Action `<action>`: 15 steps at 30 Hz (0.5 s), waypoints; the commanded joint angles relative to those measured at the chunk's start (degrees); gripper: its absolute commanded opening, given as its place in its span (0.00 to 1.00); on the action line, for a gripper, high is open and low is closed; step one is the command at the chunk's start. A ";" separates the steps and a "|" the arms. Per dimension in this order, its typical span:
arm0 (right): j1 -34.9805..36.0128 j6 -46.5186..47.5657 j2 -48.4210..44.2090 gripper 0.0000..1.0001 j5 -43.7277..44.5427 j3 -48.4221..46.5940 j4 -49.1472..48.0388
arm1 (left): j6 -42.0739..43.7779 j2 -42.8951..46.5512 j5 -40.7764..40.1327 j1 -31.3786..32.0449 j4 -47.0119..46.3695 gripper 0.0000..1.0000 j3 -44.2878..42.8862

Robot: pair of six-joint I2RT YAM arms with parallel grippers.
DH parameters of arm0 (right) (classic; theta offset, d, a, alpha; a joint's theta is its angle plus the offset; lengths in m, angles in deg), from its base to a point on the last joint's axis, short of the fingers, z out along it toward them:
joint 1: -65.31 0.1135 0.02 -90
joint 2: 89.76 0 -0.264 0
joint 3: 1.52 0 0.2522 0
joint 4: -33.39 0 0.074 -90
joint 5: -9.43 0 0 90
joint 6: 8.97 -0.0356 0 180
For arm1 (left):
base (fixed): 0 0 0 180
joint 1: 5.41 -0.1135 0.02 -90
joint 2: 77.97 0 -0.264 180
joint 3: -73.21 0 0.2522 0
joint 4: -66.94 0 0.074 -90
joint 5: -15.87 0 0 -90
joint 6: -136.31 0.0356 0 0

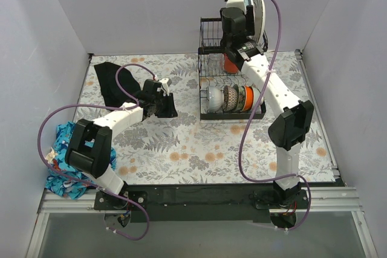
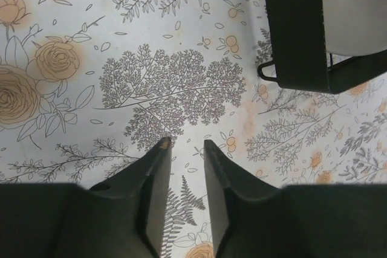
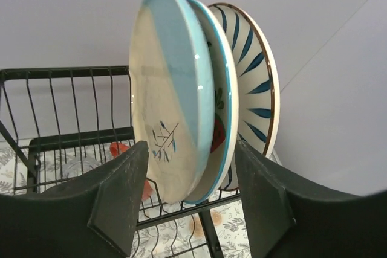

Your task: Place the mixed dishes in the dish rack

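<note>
The black wire dish rack (image 1: 208, 83) stands at the back right. Three plates (image 1: 256, 11) stand on edge in its upper shelf: a cream and pale-blue plate (image 3: 166, 89), a turquoise-rimmed one (image 3: 221, 107), and a blue-striped one (image 3: 257, 70). My right gripper (image 3: 190, 149) is open, with a finger on either side of the near plates, high at the rack's top (image 1: 242, 21). An orange mug (image 3: 118, 149) lies in the lower tray. Several bowls (image 1: 233, 98) stand in the lower tray. My left gripper (image 2: 186, 143) is narrowly open and empty over the floral table, left of the rack (image 1: 169, 106).
A black cloth (image 1: 107, 81) lies at the back left. A blue patterned cloth (image 1: 63, 164) hangs over the table's left edge. The rack's near corner (image 2: 302, 58), with a white bowl (image 2: 354, 7) in it, shows in the left wrist view. Grey walls enclose the table.
</note>
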 commanded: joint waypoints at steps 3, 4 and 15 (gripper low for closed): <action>3.24 -1.11 -13.51 0.85 -4.52 5.25 3.15 | 1.01 4.53 3.42 -0.07 -0.48 0.57 -3.36; 4.12 -2.08 -15.64 0.98 -6.19 7.97 4.38 | 1.09 4.71 3.42 -0.07 -0.40 0.70 -4.23; -1.53 -9.90 -39.72 0.98 -25.95 32.33 25.20 | 9.44 4.71 5.38 -1.03 3.99 0.98 -14.43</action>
